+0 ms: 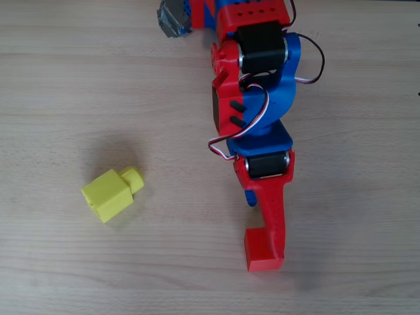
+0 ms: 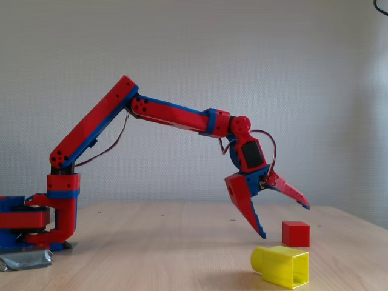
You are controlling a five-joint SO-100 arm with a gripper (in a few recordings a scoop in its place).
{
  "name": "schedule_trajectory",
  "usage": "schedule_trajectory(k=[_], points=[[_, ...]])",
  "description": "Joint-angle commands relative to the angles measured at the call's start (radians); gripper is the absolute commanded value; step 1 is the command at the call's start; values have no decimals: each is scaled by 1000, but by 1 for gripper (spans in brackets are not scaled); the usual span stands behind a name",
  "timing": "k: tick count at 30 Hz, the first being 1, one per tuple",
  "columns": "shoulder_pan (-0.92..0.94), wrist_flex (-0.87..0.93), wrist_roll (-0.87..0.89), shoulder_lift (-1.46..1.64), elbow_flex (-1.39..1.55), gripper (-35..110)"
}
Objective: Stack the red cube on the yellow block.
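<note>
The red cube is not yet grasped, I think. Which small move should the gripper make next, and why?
Probably lower the open gripper so its fingers come down on either side of the red cube. In the fixed view the cube rests on the table with the fingers spread above it, nothing held. The yellow block lies apart, on its side.

Desk (image 1: 79,79): light wood-grain surface, pale and matte, with fine horizontal grain lines in the overhead view; wall (image 2: 194,60): plain, off-white, lightly textured, behind the desk in the fixed view; grey tape (image 2: 24,260): crumpled strip, lying on the desk at its left edge.
</note>
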Motion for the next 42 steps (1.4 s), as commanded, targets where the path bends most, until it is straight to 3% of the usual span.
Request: schedule_trajectory(k=[1,8,21,25,28,31,42], points=[[-2,23,8,31,-133,46],[15,127,-11,-133,-411,45],[21,169,-21,-265,-548,45],[17,199,-34,-314,-627,38],[15,212,-40,-331,-650,25],[12,227,-46,-341,-650,3],[32,252,-23,-359,-649,0]])
